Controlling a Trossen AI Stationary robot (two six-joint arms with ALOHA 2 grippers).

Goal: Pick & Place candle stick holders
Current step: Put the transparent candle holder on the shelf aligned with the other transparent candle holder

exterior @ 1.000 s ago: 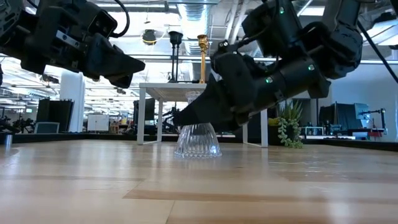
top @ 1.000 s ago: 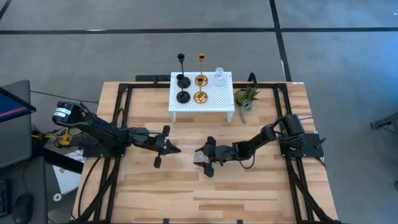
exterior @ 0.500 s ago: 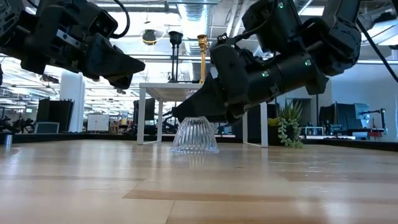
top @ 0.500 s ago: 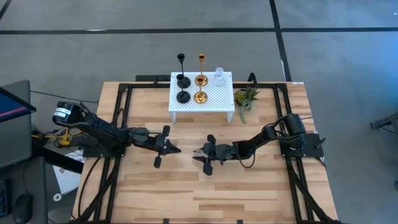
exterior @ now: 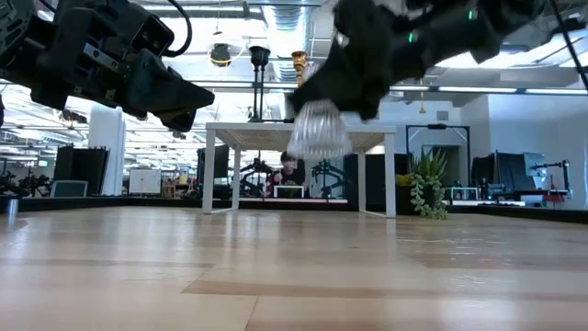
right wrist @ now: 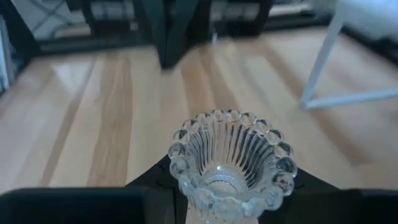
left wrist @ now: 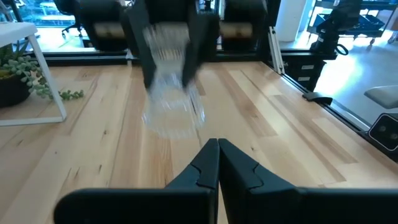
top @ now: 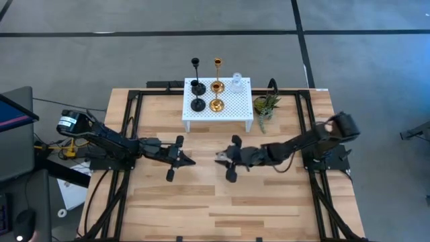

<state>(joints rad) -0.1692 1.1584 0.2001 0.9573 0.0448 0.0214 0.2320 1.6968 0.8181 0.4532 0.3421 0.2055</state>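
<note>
My right gripper (top: 227,160) is shut on a clear ribbed glass candle stick holder (exterior: 319,129), held above the middle of the table. It also shows in the right wrist view (right wrist: 231,155) and the left wrist view (left wrist: 171,106). My left gripper (top: 181,160) hovers to its left with its fingers shut and empty (left wrist: 217,158). Two black holders (top: 197,95), two gold holders (top: 216,95) and one clear holder (top: 236,83) stand on their round bases on the white perforated stand (top: 235,104) at the far side. My right gripper pinches the glass holder between its two fingers (right wrist: 155,177) by the narrow part just above the flared ribbed foot (right wrist: 205,193). The beaded top rim hides the exact place of contact. The holder is lifted clear of the table, its wide ribbed foot (exterior: 317,142) below the fingers.
A small green potted plant (top: 265,106) stands just right of the white stand. The stand's legs (exterior: 220,170) rise from the far half of the table. Bare wood (top: 222,202) lies between the arms and the near edge.
My right gripper has risen and gone a little toward the table's far and right edges. It has lifted the glass holder off the table, where it stood on its foot a second ago.
</note>
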